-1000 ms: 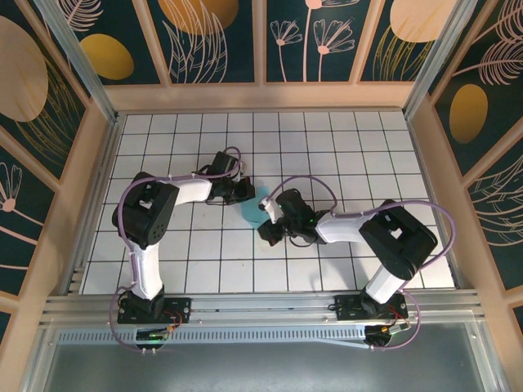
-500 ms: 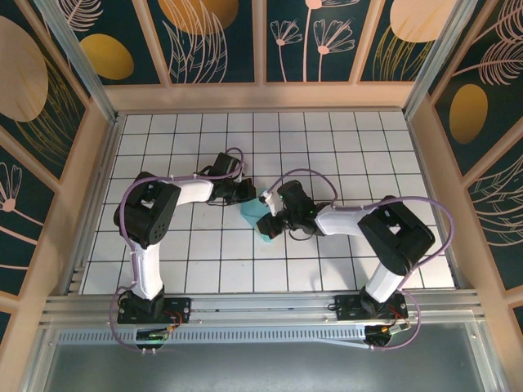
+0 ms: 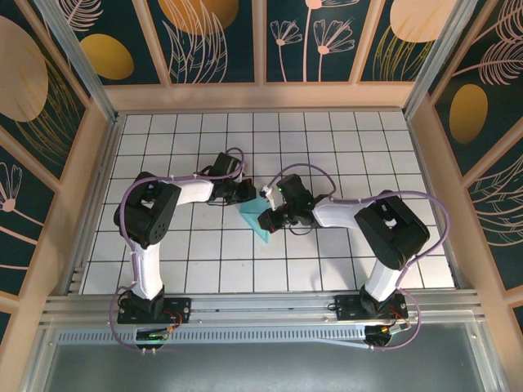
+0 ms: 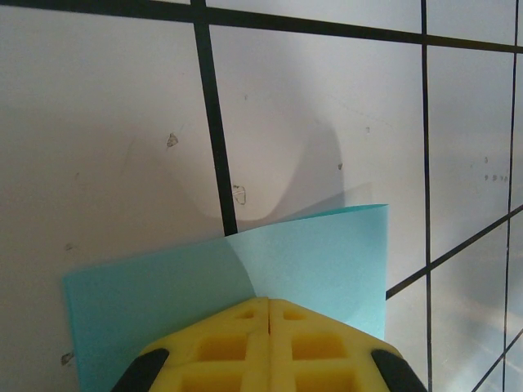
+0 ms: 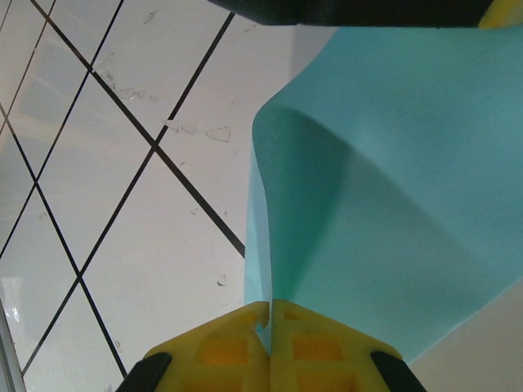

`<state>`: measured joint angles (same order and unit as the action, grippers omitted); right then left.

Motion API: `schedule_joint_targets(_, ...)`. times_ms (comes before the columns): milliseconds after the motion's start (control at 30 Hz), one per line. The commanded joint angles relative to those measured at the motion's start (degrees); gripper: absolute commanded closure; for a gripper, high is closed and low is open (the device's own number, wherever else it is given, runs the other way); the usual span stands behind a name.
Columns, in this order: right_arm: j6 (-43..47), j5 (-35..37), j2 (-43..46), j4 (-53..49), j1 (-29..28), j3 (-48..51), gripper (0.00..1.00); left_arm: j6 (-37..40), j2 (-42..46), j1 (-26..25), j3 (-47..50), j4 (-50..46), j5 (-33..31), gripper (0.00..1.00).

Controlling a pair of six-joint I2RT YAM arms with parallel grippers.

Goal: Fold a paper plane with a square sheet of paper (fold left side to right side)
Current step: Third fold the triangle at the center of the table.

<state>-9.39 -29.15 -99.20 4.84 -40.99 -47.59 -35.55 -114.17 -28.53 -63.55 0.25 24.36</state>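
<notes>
left arm (image 3: 145, 263) and right arm (image 3: 382, 279) are the same build: white link shells, bulky black joint housings (image 3: 149, 214). lilac cable (image 3: 121, 219) runs along the outside of each arm, base to wrist. black base plates (image 3: 154, 309), small board with red wires below each. left gripper (image 4: 270, 304) and right gripper (image 5: 270, 306): yellow moulded fingers (image 4: 233, 347) with square pockets, rounded black shoulders either side

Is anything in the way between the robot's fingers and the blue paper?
No, nothing visible. The left gripper and the right gripper are both shut on the blue paper, which curls between them.
</notes>
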Motion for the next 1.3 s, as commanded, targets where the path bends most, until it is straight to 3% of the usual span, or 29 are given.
schedule_joint_targets(0,-0.15,-1.52,-1.44,-2.41,0.95,-1.78,1.00,1.18,-2.37,-0.47,0.71,-3.50,-3.46,1.00)
schedule_joint_targets(267,-0.65,-3.92,-3.40,-3.35,1.79,-2.30,1.00,1.23,-2.12,-0.47,0.63,-3.94,-3.88,1.00)
schedule_joint_targets(800,-1.17,-3.11,-1.16,-2.01,3.19,-2.08,0.86,1.18,-2.46,-0.55,0.71,-4.12,-4.36,1.00)
schedule_joint_targets(1000,-1.18,-2.85,-0.24,-1.44,3.14,-2.05,0.86,1.10,-2.51,-0.55,0.62,-4.12,-4.28,1.00)
schedule_joint_targets(1267,-0.47,-1.94,-0.94,-2.87,3.22,-3.08,0.98,0.96,-2.63,-0.56,0.62,-4.12,-4.50,1.00)
